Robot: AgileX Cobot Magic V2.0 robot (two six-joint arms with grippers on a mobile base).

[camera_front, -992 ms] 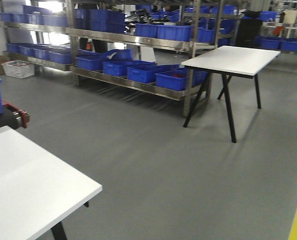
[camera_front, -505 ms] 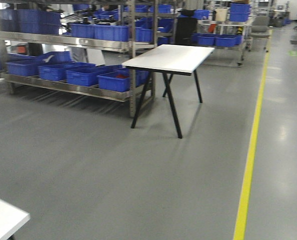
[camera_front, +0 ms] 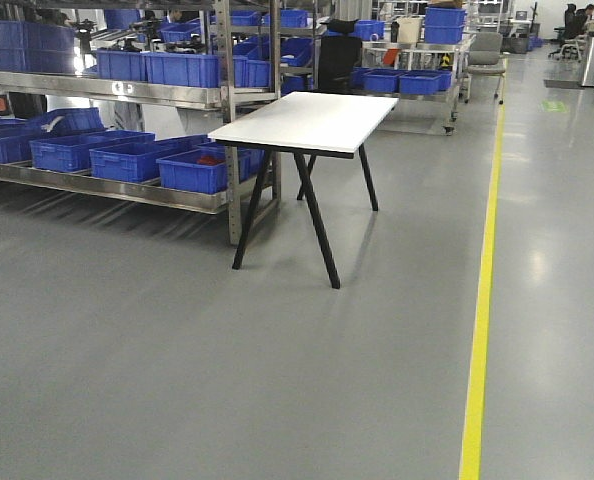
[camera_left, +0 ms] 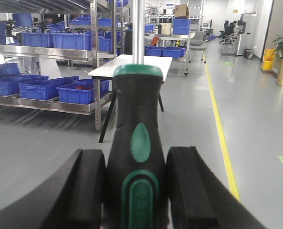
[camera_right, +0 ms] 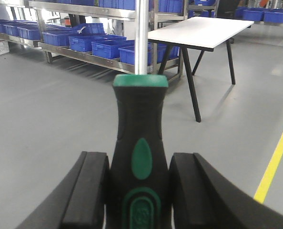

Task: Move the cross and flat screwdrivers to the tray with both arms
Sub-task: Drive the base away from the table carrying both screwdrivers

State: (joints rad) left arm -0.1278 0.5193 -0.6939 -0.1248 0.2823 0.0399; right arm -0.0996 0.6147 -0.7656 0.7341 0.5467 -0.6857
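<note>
1. The left screwdriver (camera_left: 136, 143) has a thick moulded handle, matte black, with a glossy green oval inlay and a green collar on top. A round polished steel shaft rises from the collar and runs out of the top edge of the left wrist view. The tip is out of sight, so cross or flat cannot be told.
2. The left jaws are closed on that handle. Their blocky matte black pads (camera_left: 86, 191) press its two flanks. The handle stands upright and centred between them, and its collar is well above the pads.
3. The right screwdriver (camera_right: 140, 138) looks the same: black handle, green oval, green collar, and a bright steel shaft leaving the top of the right wrist view. Its tip is also unseen.
4. The right jaws grip this handle on both sides with black pads (camera_right: 89, 191). The handle is upright and midway between them.
5. In the front view, a steel rack (camera_front: 222, 95) on the left holds glossy blue bins (camera_front: 192, 170). Just right of the rack stands a white table (camera_front: 307, 120) on slanted black legs. Further right, a yellow line (camera_front: 482, 300) runs along the smooth grey floor (camera_front: 177, 380).
</note>
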